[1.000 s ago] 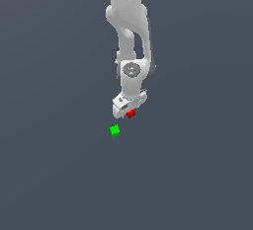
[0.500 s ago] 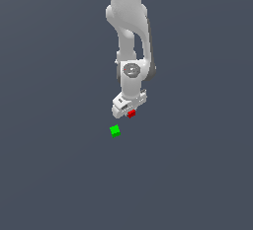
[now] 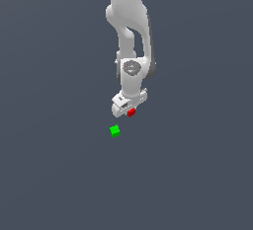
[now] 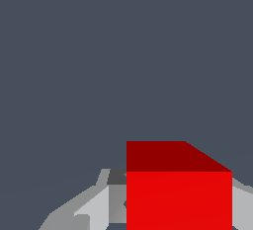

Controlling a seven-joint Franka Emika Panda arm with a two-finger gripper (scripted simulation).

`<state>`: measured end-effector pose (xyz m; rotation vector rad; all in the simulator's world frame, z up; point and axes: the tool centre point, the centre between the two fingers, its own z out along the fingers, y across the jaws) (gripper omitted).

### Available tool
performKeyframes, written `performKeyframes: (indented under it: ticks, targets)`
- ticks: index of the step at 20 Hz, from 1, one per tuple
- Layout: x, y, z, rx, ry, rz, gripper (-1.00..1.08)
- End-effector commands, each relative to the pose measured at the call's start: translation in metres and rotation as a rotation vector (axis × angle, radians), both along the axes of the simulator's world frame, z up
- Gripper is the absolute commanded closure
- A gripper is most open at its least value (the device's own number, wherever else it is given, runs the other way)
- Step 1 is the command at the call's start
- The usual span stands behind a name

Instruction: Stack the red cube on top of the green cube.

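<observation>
The red cube (image 3: 131, 112) sits between the fingers of my white gripper (image 3: 129, 110), under the arm's wrist. In the wrist view the red cube (image 4: 178, 194) fills the space between the two grey fingers (image 4: 101, 207), which lie against its sides, so the gripper is shut on it. The green cube (image 3: 114, 131) lies apart on the dark grey floor, a short way toward the exterior view's left and nearer the camera than the gripper. It does not show in the wrist view. I cannot tell whether the red cube rests on the floor or is just above it.
The plain dark grey floor (image 3: 197, 174) spreads all around. The white arm (image 3: 129, 26) comes down from the top middle of the exterior view.
</observation>
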<state>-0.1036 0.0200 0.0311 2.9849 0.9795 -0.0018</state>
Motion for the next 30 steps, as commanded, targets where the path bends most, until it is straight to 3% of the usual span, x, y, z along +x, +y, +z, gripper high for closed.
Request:
performKeyframes:
  ticks: [1,15,24,30]
  targets:
    - [0.0,0.0,0.01,0.0,-0.001,0.0,1.08]
    - [0.0,0.001,0.083,0.0,-0.001,0.001,1.08]
    - [0.003,-0.001,0.087,0.001,-0.002,0.0,1.08]
    - [0.017,-0.011,0.079,0.0,-0.002,0.0,1.08]
